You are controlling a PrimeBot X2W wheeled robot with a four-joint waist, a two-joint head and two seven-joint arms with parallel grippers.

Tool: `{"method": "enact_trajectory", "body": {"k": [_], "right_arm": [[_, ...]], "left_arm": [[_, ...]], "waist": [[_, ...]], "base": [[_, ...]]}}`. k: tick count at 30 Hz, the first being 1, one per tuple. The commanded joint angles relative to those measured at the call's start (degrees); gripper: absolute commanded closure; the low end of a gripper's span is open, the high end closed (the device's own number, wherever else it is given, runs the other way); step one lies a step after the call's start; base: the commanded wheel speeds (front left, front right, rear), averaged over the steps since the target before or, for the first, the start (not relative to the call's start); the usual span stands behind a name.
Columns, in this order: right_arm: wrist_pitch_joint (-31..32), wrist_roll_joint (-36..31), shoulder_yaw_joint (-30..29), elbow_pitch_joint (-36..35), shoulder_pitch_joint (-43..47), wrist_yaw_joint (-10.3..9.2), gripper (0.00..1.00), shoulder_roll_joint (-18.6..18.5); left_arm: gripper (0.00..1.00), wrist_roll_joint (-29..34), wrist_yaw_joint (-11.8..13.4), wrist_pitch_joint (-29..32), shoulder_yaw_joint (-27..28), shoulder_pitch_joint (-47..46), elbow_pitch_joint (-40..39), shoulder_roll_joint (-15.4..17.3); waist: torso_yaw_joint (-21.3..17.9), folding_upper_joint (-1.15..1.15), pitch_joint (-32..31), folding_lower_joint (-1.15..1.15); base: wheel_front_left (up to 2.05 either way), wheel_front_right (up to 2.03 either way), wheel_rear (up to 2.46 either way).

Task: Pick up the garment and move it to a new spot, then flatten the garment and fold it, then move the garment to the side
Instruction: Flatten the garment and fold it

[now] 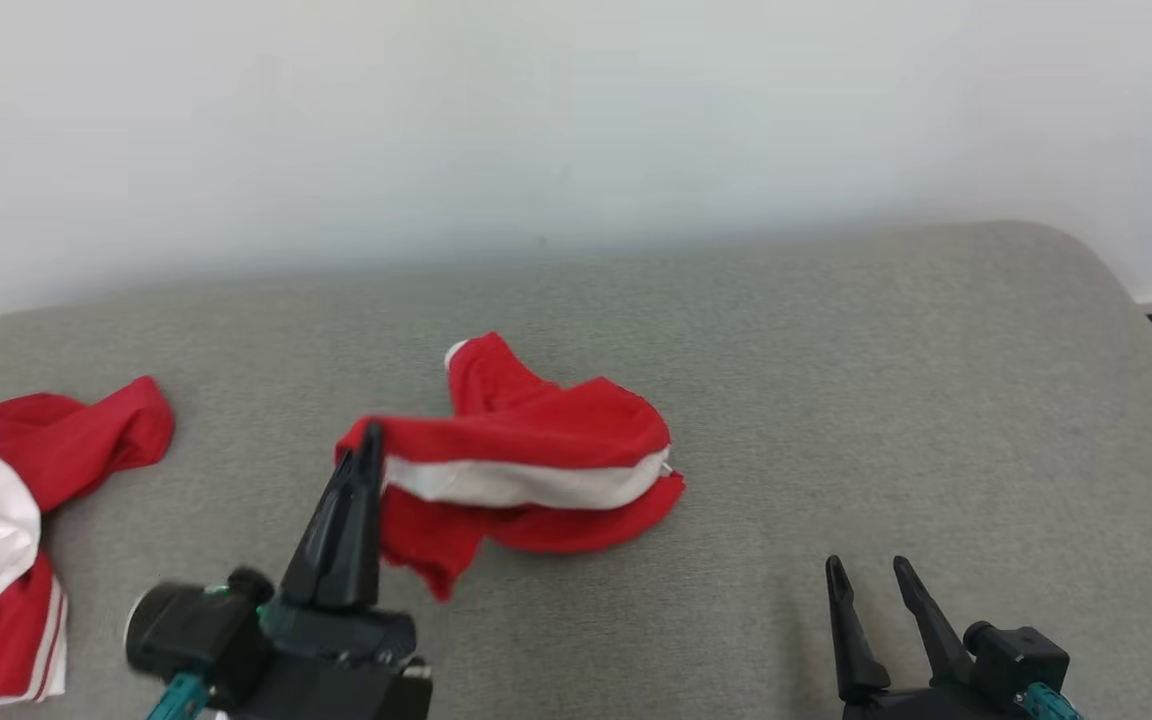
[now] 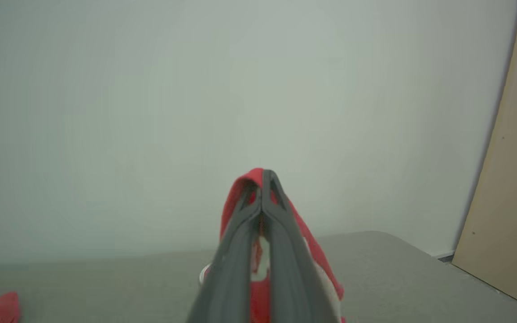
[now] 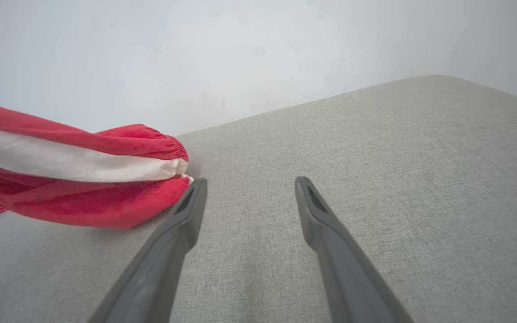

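Observation:
A red garment with a white stripe (image 1: 536,450) lies crumpled in the middle of the grey cushioned surface (image 1: 836,400). My left gripper (image 1: 368,440) is shut on the garment's left edge and holds that edge lifted off the surface. In the left wrist view the red cloth (image 2: 240,188) wraps around the closed gripper tips (image 2: 264,176). My right gripper (image 1: 871,570) stands open at the lower right, apart from the garment. In the right wrist view the garment (image 3: 83,175) lies to the left of my open right gripper (image 3: 249,184), close to its left fingertip.
A second red and white garment (image 1: 6,520) lies bunched at the left edge of the surface. A pale wall (image 1: 576,120) rises behind. The surface's right edge (image 1: 1151,310) drops off to the floor. A beige panel (image 2: 510,179) stands at the right in the left wrist view.

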Motion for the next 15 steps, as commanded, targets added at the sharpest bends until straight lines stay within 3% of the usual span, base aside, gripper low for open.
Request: {"method": "enact_trajectory", "body": {"k": [1,9,15], "right_arm": [[-0.02,-0.18,0.03,-0.12,0.42,-0.13,0.0,0.26],[-0.01,-0.36,0.53,-0.43,0.39,-0.13,0.0,0.32],[-0.02,-0.77,1.14,-0.7,-0.49,-0.13,0.0,-0.3]], "left_arm": [[1.0,0.11,0.09,-0.17,0.39,1.22,0.25,0.0],[1.0,0.04,0.09,-0.18,7.46,7.55,8.55,-0.26],[1.0,0.62,0.09,-0.18,9.25,7.17,14.11,-0.57]], "waist": [[1.75,0.0,-0.72,0.01],[4.35,0.0,0.21,0.01],[5.05,0.0,2.52,0.01]], "base": [[0.0,0.0,0.0],[0.0,0.0,0.0],[0.0,0.0,0.0]]}}
